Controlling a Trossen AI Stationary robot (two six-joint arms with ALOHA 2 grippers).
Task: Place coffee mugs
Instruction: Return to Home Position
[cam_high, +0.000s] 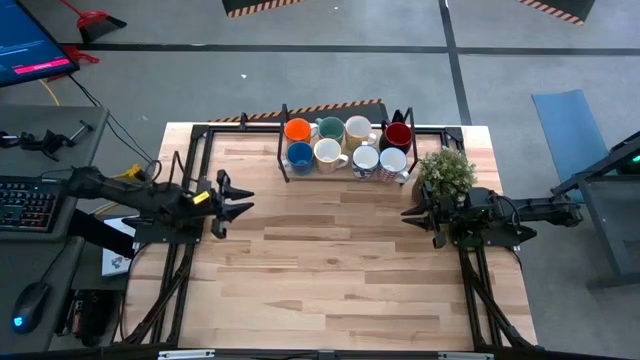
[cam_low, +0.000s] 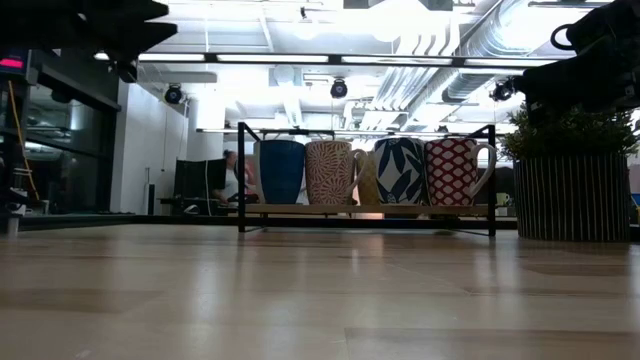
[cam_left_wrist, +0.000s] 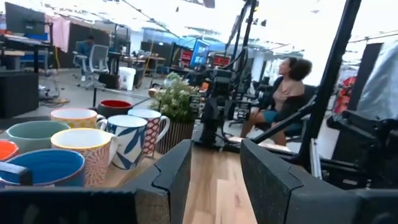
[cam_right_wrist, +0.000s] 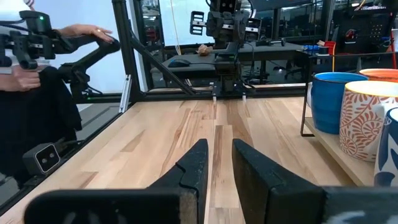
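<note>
Eight mugs stand in two rows on a black wire rack (cam_high: 284, 150) at the table's far middle: orange (cam_high: 297, 129), teal-green (cam_high: 331, 128), cream (cam_high: 358, 127) and dark red (cam_high: 398, 133) behind; blue (cam_high: 299, 154) and three white patterned ones (cam_high: 328, 152) (cam_high: 365, 158) (cam_high: 393, 161) in front. The front row shows in the low view (cam_low: 330, 172). My left gripper (cam_high: 243, 201) is open and empty at the table's left, clear of the rack. My right gripper (cam_high: 412, 214) is nearly closed and empty at the right, near the plant.
A bushy potted plant (cam_high: 446, 170) stands right of the rack, just beyond my right gripper. Bare wooden tabletop (cam_high: 330, 250) lies between the arms and toward the near edge. People show in the room beyond, one seated (cam_left_wrist: 283, 93), and a hand (cam_right_wrist: 81, 31).
</note>
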